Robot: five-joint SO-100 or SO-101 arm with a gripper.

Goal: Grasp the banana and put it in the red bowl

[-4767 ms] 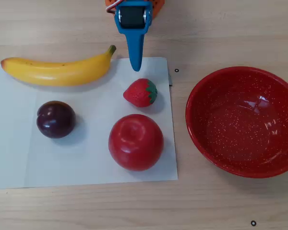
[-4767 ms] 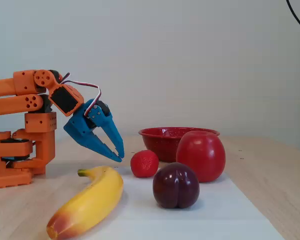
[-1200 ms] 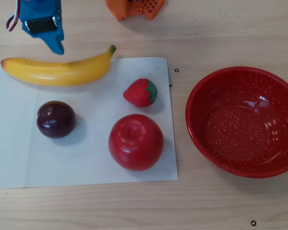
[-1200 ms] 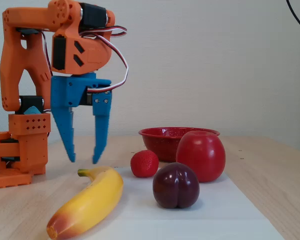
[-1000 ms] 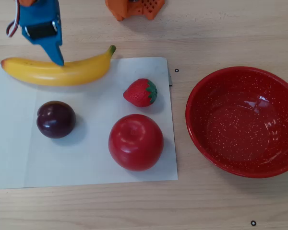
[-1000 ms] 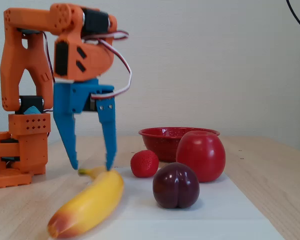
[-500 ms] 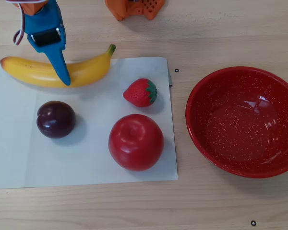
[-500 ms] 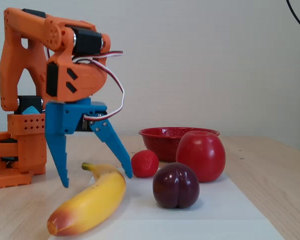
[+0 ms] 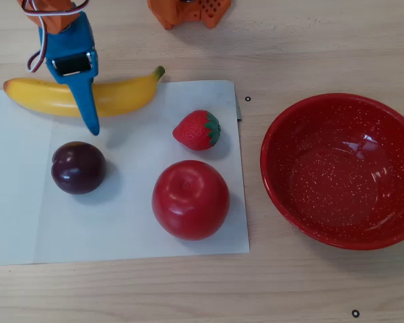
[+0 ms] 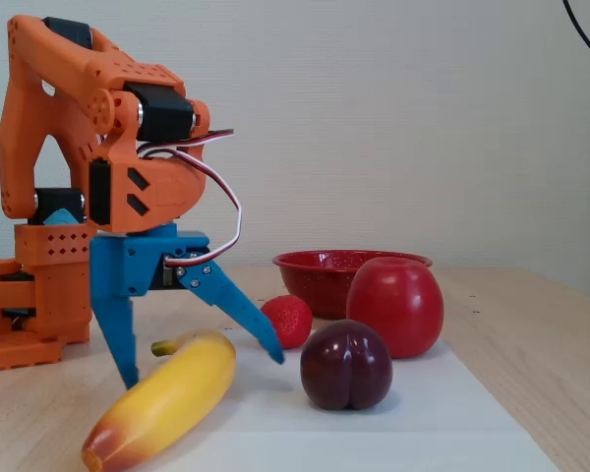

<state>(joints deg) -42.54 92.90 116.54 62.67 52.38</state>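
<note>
The yellow banana [image 9: 121, 96] lies on its side at the far left edge of the white paper; in the fixed view [image 10: 167, 403] it is at the front left with its orange-tinted end nearest. My blue gripper [image 9: 81, 97] is open and lowered over the banana's middle. In the fixed view the gripper [image 10: 202, 372] has one finger on each side of the banana, and the fingers are not closed on it. The red speckled bowl [image 9: 276, 175] stands empty at the right, off the paper. In the fixed view the bowl [image 10: 315, 285] is behind the fruit.
A dark plum [image 9: 78, 167] [image 10: 346, 369], a red apple [image 9: 190, 199] [image 10: 398, 305] and a strawberry [image 9: 197, 130] [image 10: 288, 320] sit on the white paper [image 9: 121, 229] between banana and bowl. The orange arm base [image 9: 188, 12] [image 10: 29, 295] stands at the table's far edge.
</note>
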